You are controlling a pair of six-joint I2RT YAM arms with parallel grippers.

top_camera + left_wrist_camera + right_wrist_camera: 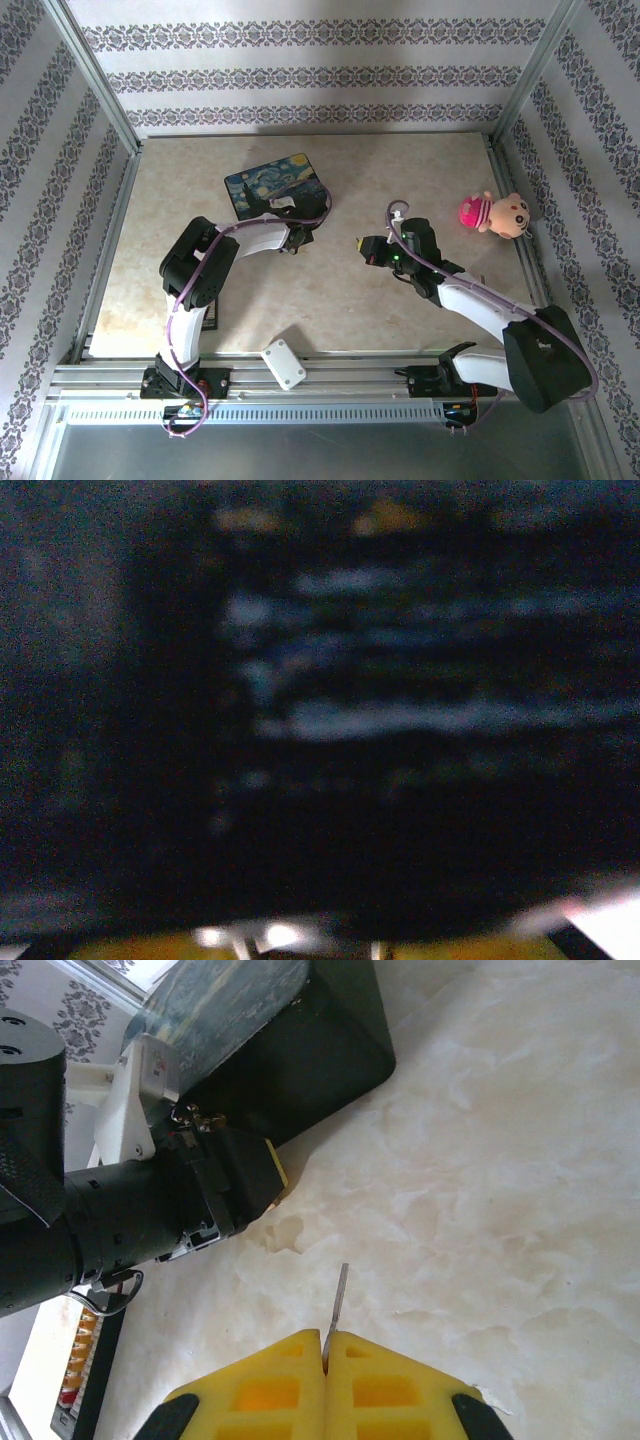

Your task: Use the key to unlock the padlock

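Observation:
The starry-night box (278,187) (262,1020) lies at the back centre of the table. A small brass and silver piece, the padlock (203,1119), is down at the table in front of the box, between my left gripper's fingertips. My left gripper (299,239) is pressed up against the box's near edge, with a yellow fingertip (274,1165) on each side of the padlock. Its jaws are hidden. The left wrist view is dark and blurred, very close on the box's painted side (400,680). My right gripper (363,247) (325,1340) hovers over bare table to the right of the box. It is shut on the key (340,1295), whose slim blade sticks out toward the box.
A pink plush toy (495,213) lies at the right side of the table. A white block (283,363) sits at the near edge between the arm bases. Patterned walls close in the table (400,320) on three sides.

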